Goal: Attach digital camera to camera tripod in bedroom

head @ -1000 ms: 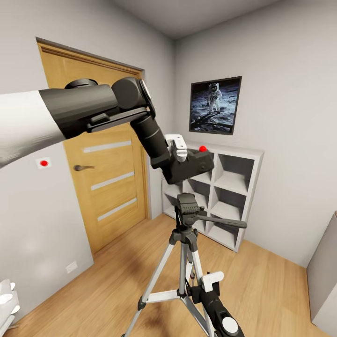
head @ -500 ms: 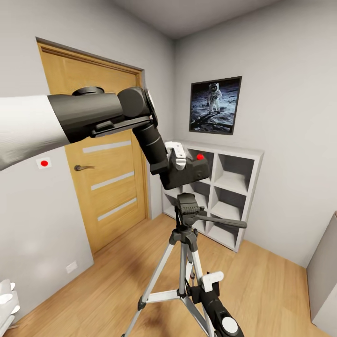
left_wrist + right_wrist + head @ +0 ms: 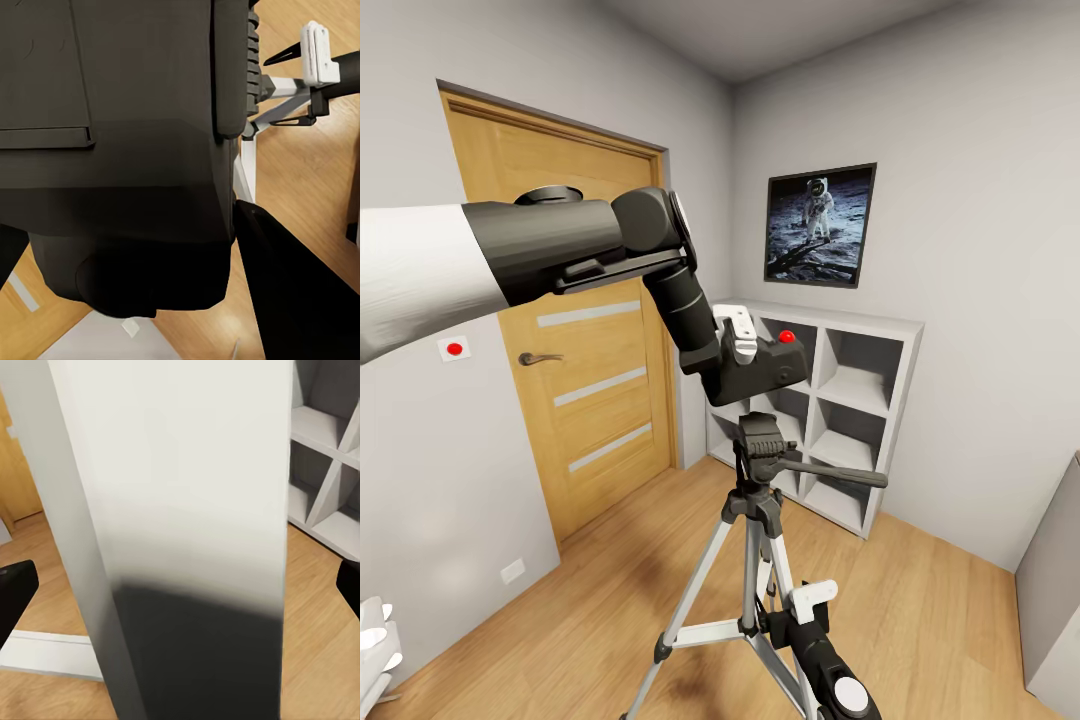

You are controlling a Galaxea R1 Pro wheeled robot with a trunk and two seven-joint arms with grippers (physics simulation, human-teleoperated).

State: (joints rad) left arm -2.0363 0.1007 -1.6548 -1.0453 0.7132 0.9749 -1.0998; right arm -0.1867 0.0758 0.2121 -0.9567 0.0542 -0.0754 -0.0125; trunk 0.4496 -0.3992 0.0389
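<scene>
While the left end effector [image 3: 745, 338] stays clenched on the digital camera [image 3: 765, 365], the camera hangs just above the camera tripod [image 3: 760, 470] head. The right end effector [image 3: 812, 598] sits low beside a tripod leg; whether it grips cannot be told.

Count, head view: one digital camera [image 3: 765, 366], carrying one red button [image 3: 787, 337] on top. One camera tripod [image 3: 758, 530], with one pan handle [image 3: 838, 472]; two silver legs were fully distinguishable, the third could not be separated from the gripper in front. One oak door [image 3: 575, 330] with three frosted strips and one handle [image 3: 538, 358]. One framed astronaut picture [image 3: 820, 225]. One white cube shelf [image 3: 838, 410]. Two arms visible.
</scene>
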